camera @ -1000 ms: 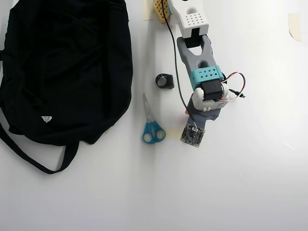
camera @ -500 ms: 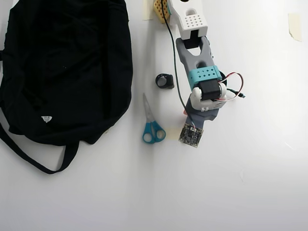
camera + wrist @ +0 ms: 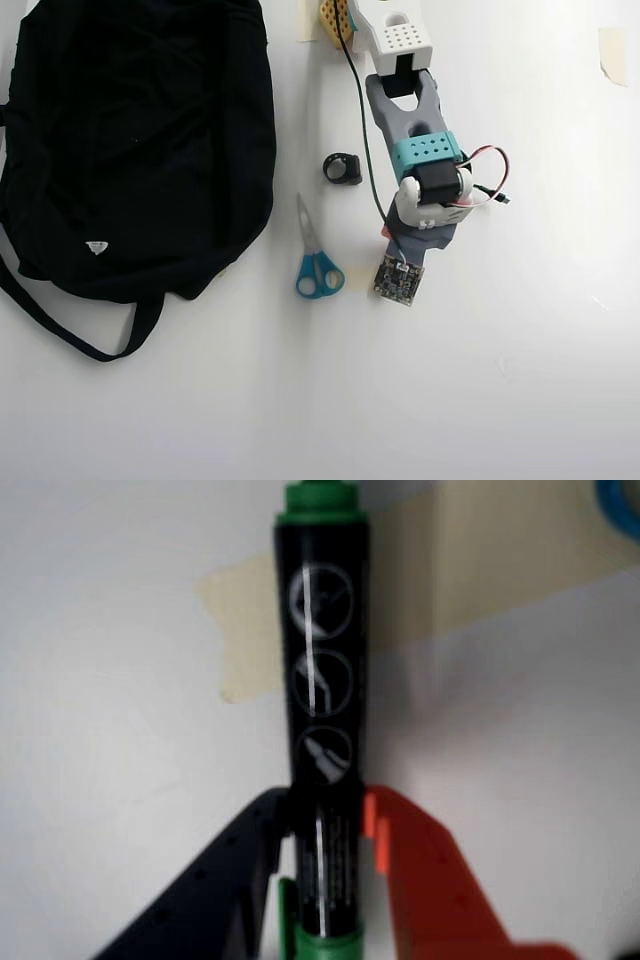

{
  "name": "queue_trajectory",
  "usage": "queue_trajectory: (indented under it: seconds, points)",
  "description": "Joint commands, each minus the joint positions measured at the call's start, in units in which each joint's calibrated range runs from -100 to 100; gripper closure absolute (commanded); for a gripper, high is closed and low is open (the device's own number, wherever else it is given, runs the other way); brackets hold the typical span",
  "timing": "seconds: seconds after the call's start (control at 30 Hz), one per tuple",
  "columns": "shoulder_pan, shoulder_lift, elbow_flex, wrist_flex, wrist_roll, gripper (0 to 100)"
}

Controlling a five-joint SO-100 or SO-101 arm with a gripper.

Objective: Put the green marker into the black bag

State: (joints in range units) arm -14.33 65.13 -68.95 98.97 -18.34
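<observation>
- Two fingers, one black point(image 3: 215, 890) and one orange point(image 3: 430, 880), are clamped on the green marker point(image 3: 322, 680) in the wrist view, so the gripper point(image 3: 325, 825) is closed around the barrel near its lower end.
- Marker runs straight up the wrist view, dark barrel with white round icons, green at the top and bottom ends.
- Behind it there's a strip of beige masking tape point(image 3: 470, 570) stuck on the white table point(image 3: 110, 780), plus a bit of blue at the top right corner, too blurry to name.
- From overhead the arm point(image 3: 415, 150) covers the marker, can't see it there at all.
- Black bag point(image 3: 130, 140) sits far left in the overhead view, well apart from the arm, strap point(image 3: 70, 325) trailing below it.
- Blue-handled scissors point(image 3: 315, 255) lie between bag and arm, small black ring-shaped thing point(image 3: 342, 168) just above them.
</observation>
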Motion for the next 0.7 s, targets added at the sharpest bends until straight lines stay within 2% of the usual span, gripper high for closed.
queue_trajectory:
  seconds: [0.0, 0.43, 0.67]
  points:
    - [0.0, -7.3, 1.0, 0.4, 0.9, 98]
    - [0.6, -16.7, 8.1, 0.6, 5.2, 98]
    - [1.3, -24.3, 17.6, 0.6, 6.6, 98]
